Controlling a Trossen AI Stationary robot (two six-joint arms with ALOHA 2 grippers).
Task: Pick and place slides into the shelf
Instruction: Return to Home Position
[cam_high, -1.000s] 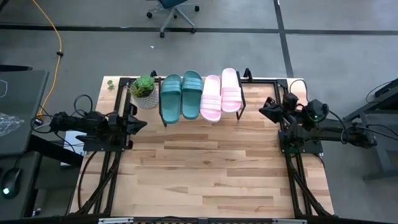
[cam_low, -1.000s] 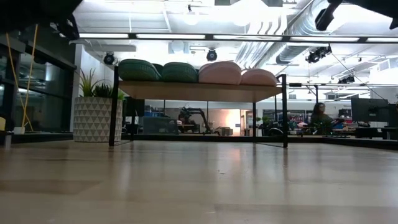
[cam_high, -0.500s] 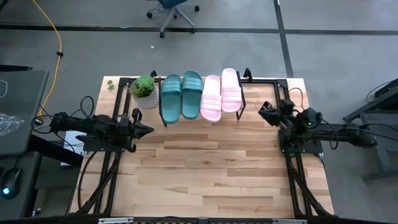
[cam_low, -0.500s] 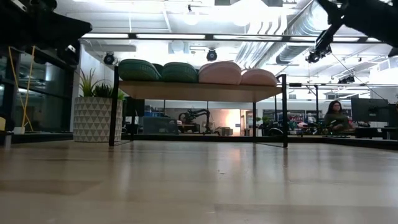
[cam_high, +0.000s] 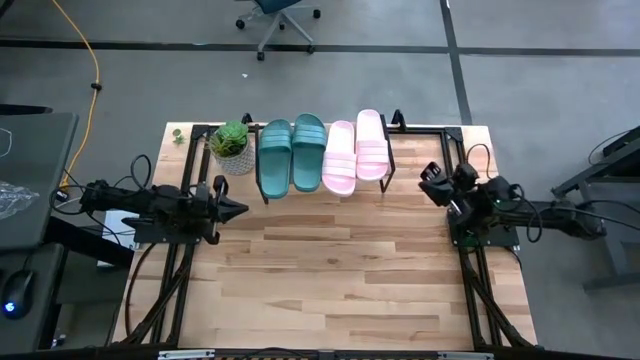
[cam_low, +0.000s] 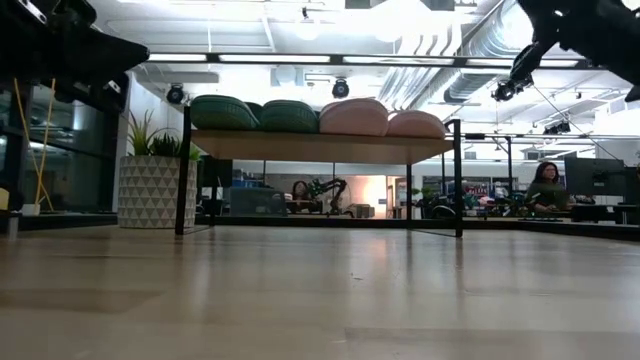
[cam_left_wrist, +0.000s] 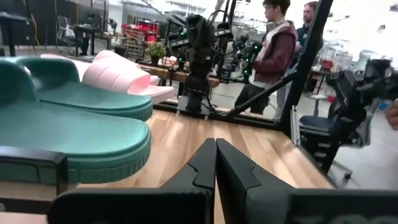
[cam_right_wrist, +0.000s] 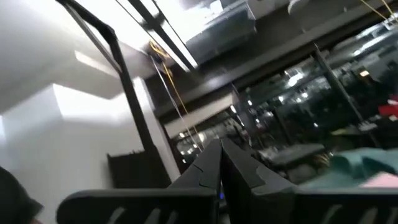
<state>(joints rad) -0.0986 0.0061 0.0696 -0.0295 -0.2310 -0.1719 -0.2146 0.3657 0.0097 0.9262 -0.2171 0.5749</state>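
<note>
Four slides lie side by side on the shelf (cam_high: 330, 190) at the table's far edge: two dark teal (cam_high: 290, 155) and two pale pink (cam_high: 356, 150), soles resting on the plank. In the low view the shelf (cam_low: 320, 146) carries their rounded straps, teal (cam_low: 255, 113) and pink (cam_low: 385, 120). My left gripper (cam_high: 240, 210) is shut near the left edge, just short of the shelf's left end; the teal slides (cam_left_wrist: 74, 124) show beside its shut fingers (cam_left_wrist: 216, 163). My right gripper (cam_high: 426, 185) is shut, raised near the shelf's right end (cam_right_wrist: 219, 163).
A potted plant (cam_high: 232, 145) stands at the shelf's left end, also in the low view (cam_low: 152, 185). Bare wooden tabletop (cam_high: 330, 280) stretches over the middle and near side. People and other equipment show in the room beyond the table.
My left gripper has moved lower, staying near the shelf's left end. My right arm has come down a little and tipped its gripper upward. The slides have stayed on the shelf.
</note>
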